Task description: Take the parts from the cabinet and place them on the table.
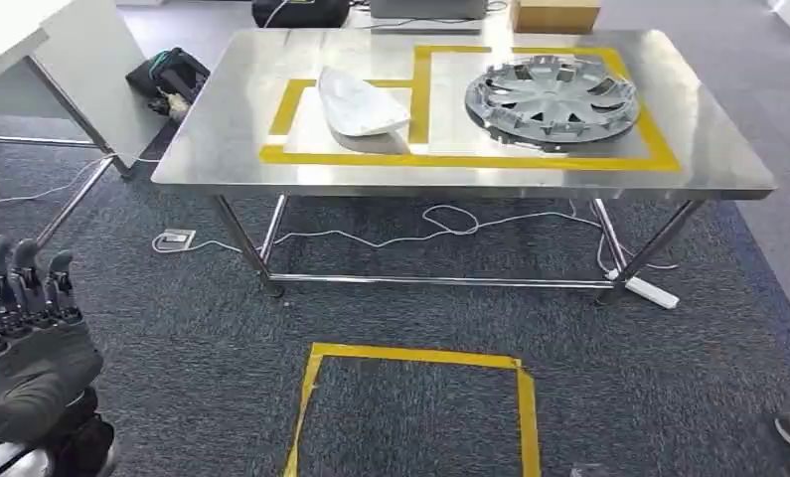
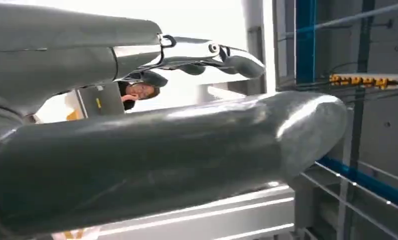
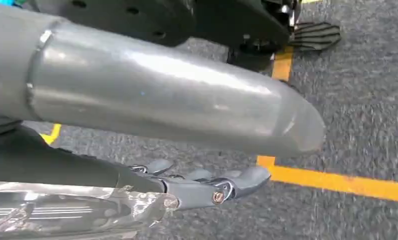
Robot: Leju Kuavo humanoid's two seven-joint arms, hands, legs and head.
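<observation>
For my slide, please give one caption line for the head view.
Hubcap and white part lie on the taped steel table; the left hand is raised, holding nothing.

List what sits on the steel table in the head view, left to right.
White curved panel → silver wheel cover, each lying inside its own yellow-taped box on the table.

Two parts lie on the table (image 1: 212, 159).
A curved panel (image 1: 361, 103) sits left of a wheel cover (image 1: 553, 97); a taped floor square (image 1: 417, 356) lies before the table, cables (image 1: 450, 221) beneath it.
</observation>
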